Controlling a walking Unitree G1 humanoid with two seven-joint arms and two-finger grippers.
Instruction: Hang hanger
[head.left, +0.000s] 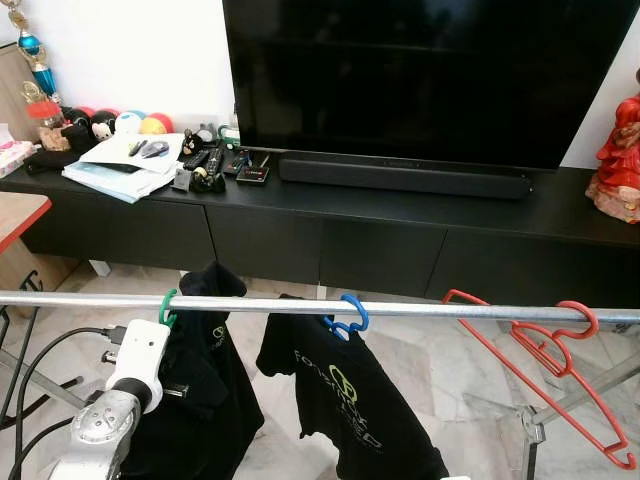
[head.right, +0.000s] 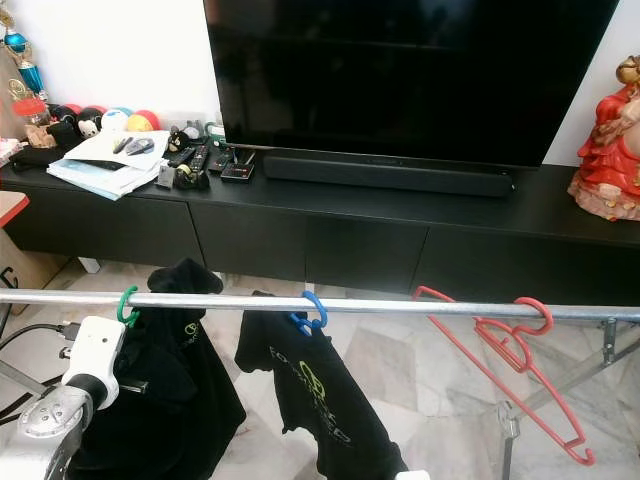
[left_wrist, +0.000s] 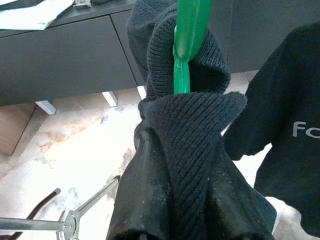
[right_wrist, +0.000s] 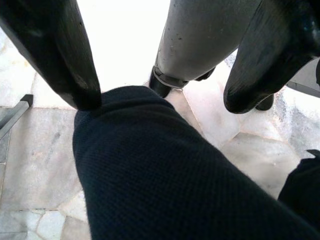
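Green hanger (head.left: 167, 306): hooked over the silver rail (head.left: 420, 311) at its left end, carrying a black knit garment (head.left: 205, 400) that hangs below the rail.

Left gripper (left_wrist: 177, 200): raised just under the rail at the near left. Its black fingers (left_wrist: 137, 200) are closed on the bunched knit beneath the green hanger's neck; cloth hides the tips, so how tight the pinch is remains uncertain.

Right gripper (right_wrist: 160, 65): fingers (right_wrist: 60, 55) spread wide apart over pale stone floor, one tip touching a fold of dark cloth (right_wrist: 165, 180); nothing is held between them.

Blue hanger (head.left: 347, 316): on the rail right of the green one, bearing a black T-shirt (head.left: 345, 405) with pale lettering.

Red hanger (head.left: 545, 365): bare, hooked at the rail's right end, tilted.

Beyond the rail: black TV cabinet (head.left: 380, 235) carrying a television (head.left: 420, 75), soundbar (head.left: 405, 176), papers (head.left: 125, 160), remotes (head.left: 203, 158) and, far right, a red figurine (head.left: 618, 160).
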